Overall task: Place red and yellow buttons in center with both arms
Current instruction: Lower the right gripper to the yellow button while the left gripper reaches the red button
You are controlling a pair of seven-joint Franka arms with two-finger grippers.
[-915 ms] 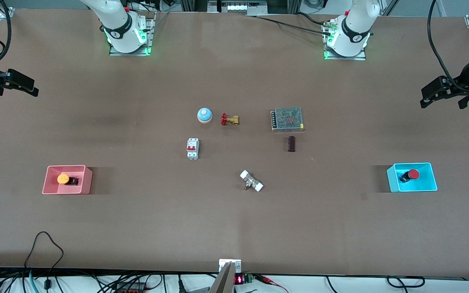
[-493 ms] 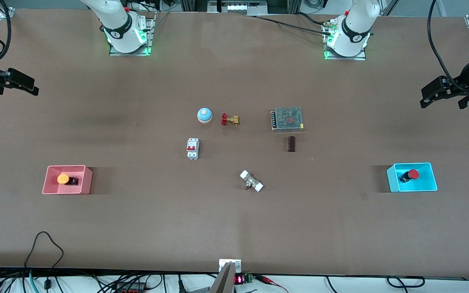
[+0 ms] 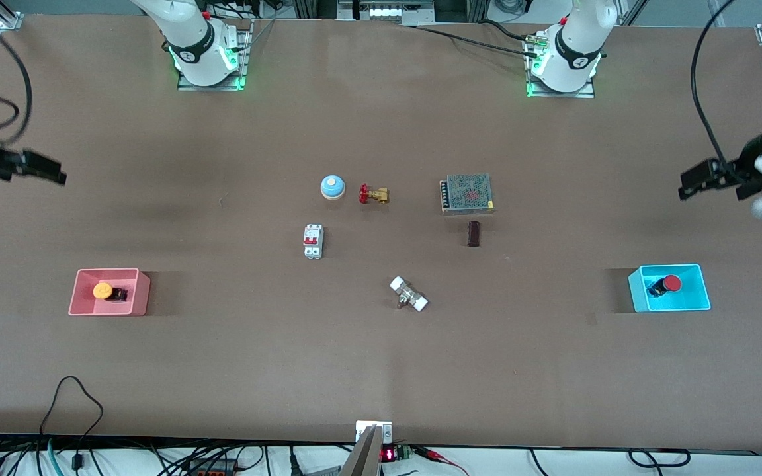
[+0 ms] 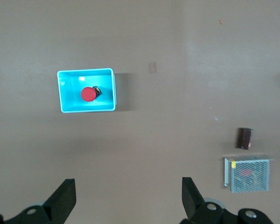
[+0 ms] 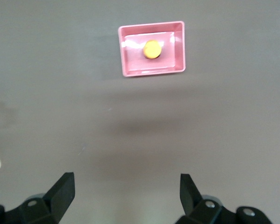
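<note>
Both arms up high, reaching outward. Left gripper point(image 4: 126, 198) wide open, empty, over bare table near blue tray point(image 3: 639, 291) holding red button point(image 3: 671, 283). Right gripper point(image 5: 126, 196) wide open, empty, near pink tray point(image 3: 139, 291) holding yellow button point(image 3: 102, 290). No readable writing.

matt brown tabletop point(image 3: 381, 370), glossy plastic trays pink point(image 3: 80, 307) and blue point(image 3: 704, 291)

blue bell point(image 3: 332, 187), brass valve point(image 3: 374, 194), breaker point(image 3: 313, 241), power supply point(image 3: 466, 194)
</note>
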